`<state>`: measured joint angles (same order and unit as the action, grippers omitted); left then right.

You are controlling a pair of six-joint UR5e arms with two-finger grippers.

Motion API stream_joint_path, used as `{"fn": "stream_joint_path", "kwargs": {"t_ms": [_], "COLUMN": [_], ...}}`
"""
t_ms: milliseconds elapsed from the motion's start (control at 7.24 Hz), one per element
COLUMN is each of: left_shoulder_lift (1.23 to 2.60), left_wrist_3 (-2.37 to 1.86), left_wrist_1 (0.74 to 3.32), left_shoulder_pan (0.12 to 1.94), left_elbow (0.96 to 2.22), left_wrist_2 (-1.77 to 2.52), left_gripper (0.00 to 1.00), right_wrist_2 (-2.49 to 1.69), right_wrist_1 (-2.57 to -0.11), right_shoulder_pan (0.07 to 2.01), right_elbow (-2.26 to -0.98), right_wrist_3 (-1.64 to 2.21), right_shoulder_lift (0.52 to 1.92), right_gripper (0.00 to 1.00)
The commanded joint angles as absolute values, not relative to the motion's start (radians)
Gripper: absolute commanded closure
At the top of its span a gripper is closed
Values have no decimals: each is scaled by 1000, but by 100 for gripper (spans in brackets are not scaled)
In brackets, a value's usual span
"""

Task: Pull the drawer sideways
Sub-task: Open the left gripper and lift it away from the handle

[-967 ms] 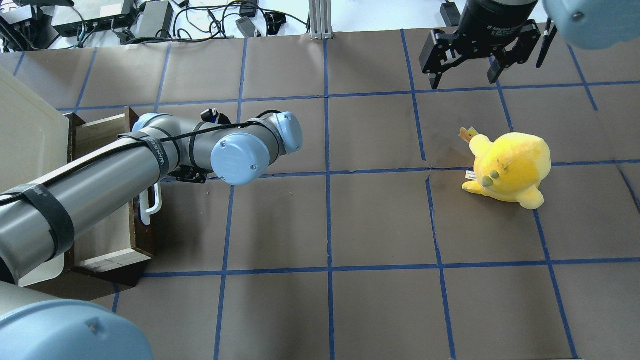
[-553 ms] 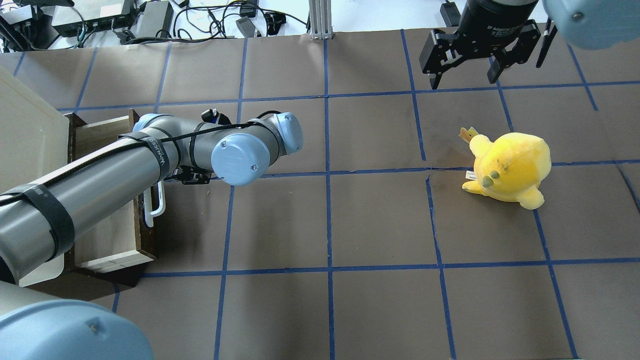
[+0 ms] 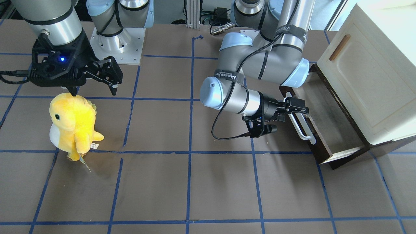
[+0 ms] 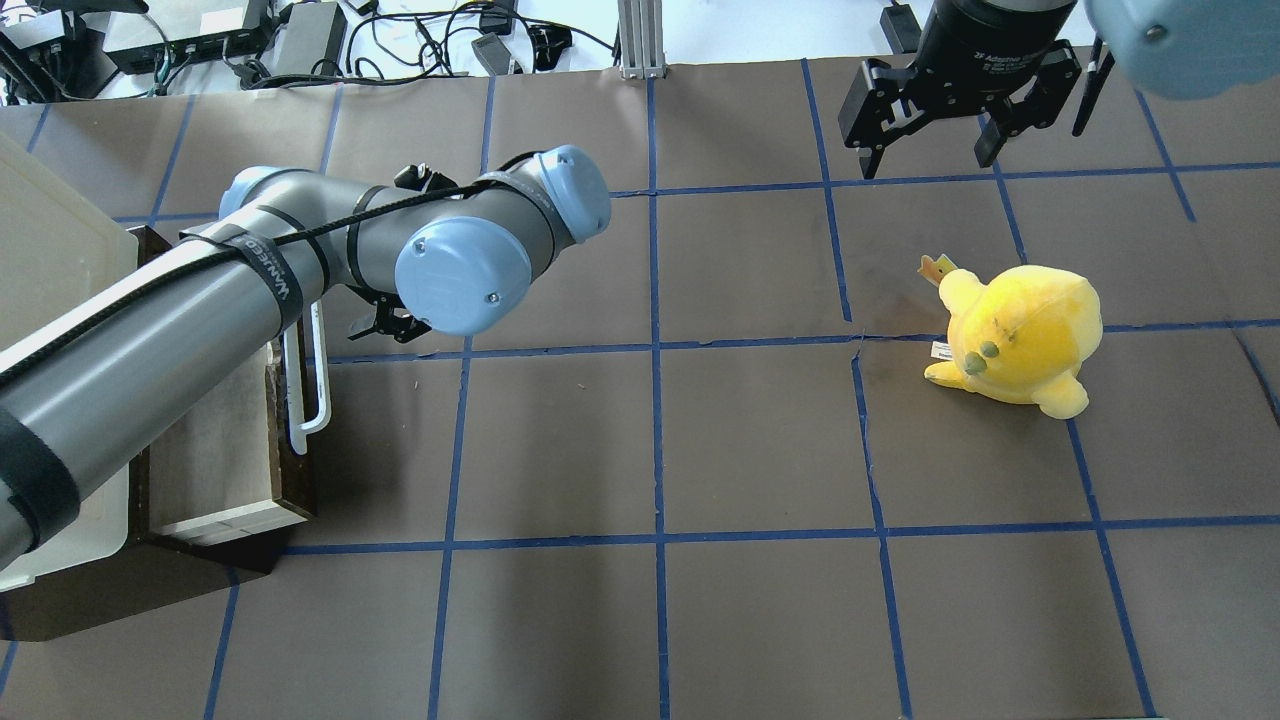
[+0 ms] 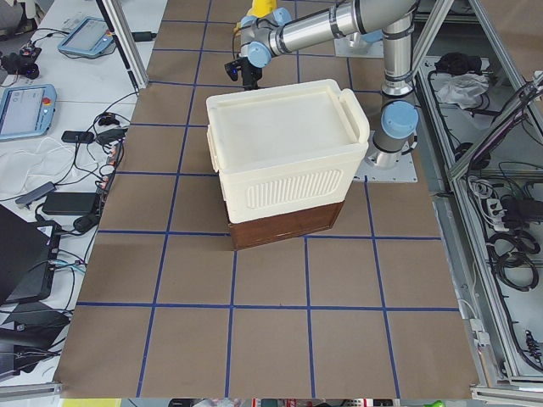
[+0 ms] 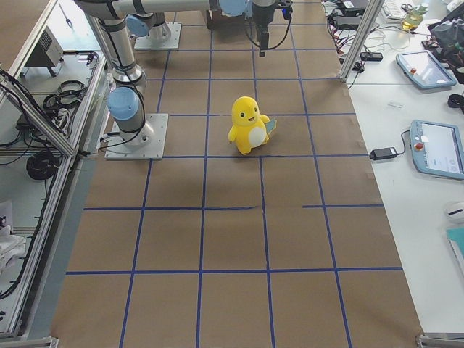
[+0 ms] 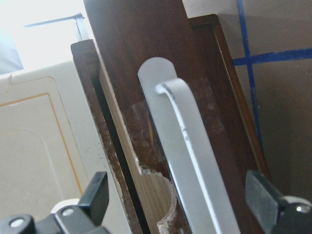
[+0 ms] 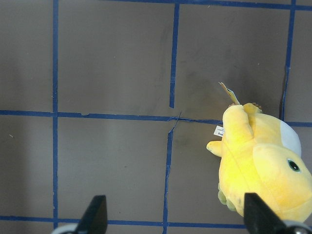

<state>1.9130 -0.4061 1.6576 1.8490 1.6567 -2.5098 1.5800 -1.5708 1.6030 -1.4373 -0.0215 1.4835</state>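
Left gripper point(image 7: 178, 197) jaws spread wide, straddling the handle point(image 7: 180, 141) without touching (right gripper point(image 4: 927, 160) gapes, empty). The drawer point(image 3: 325, 130) juts from the cream cabinet point(image 3: 367, 81) at the bench's point(image 3: 195, 182) left end, its long front facing rightward.

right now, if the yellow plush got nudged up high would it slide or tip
The yellow plush would probably tip: it stands upright on small feet, tall for its base. It looks soft and stuffed, so likely light and squashy under a push. Its fuzzy fabric may drag on the brown table cover.
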Motion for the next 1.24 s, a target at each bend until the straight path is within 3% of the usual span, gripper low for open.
{"fn": "stream_joint_path", "kwargs": {"t_ms": [0,414,1105], "left_shoulder_lift": [1847,1725,1559], "left_wrist_3": [-313,-301,66], "left_wrist_1": [1663,1651,1525], "left_shoulder_pan": [1824,1764,1616], "left_elbow": [1513,1462,1477], "left_wrist_2": [-2201,-1828,-1628], "left_gripper": [0,0,2], "right_wrist_2": [1580,1580,1580], "right_wrist_1": [-1571,-1571,-1571], "right_shoulder_pan": [1603,1603,1603], "right_elbow": [-1437,-1437,-1437], "right_wrist_3": [-21,-23,-21], "right_shoulder_lift": [1483,1483,1483], "right_gripper": [0,0,0]}}
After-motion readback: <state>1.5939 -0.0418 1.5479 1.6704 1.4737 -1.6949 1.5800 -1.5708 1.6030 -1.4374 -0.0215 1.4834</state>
